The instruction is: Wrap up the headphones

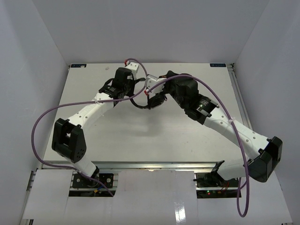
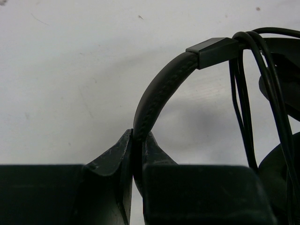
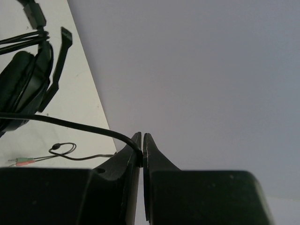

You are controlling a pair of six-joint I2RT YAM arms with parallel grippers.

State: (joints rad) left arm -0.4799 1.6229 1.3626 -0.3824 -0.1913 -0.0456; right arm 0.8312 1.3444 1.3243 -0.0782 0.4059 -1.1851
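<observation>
Left tool (image 2: pixel 139 138) closed, right tool (image 3: pixel 142 137) closed

Robot lab: white walls (image 1: pixel 33 56) enclosing a table (image 1: pixel 140 136)

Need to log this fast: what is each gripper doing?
Left gripper: shut on the headphones' headband.
Right gripper: shut on the headphones' cable.

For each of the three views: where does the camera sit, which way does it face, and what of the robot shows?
Top external: above and behind the bases, looking down on the table; left arm and right arm show whole, meeting at the headphones.
Left wrist: on that wrist, looking forward over the table; left gripper shows, shut on the headband.
Right wrist: on that wrist, facing the wall past the table's edge; right gripper shows, shut on the cable.
Shared: all views show the headphones.
</observation>
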